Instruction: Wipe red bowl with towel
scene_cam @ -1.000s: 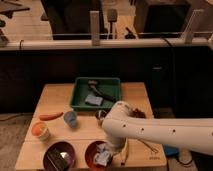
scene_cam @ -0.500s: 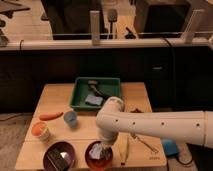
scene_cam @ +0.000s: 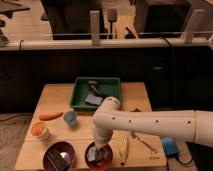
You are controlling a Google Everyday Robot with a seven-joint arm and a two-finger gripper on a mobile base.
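The red bowl sits at the table's front edge, a little left of centre. A grey towel lies bunched inside it. My gripper reaches down from the white arm into the bowl and is on the towel. The arm's end hides most of the gripper and part of the bowl.
A dark bowl stands left of the red one. An orange cup, a carrot and a blue cup are at the left. A green tray is at the back. Utensils lie at the right, and a blue box lies on the floor at the right.
The arm has moved a little to the left over the red bowl.
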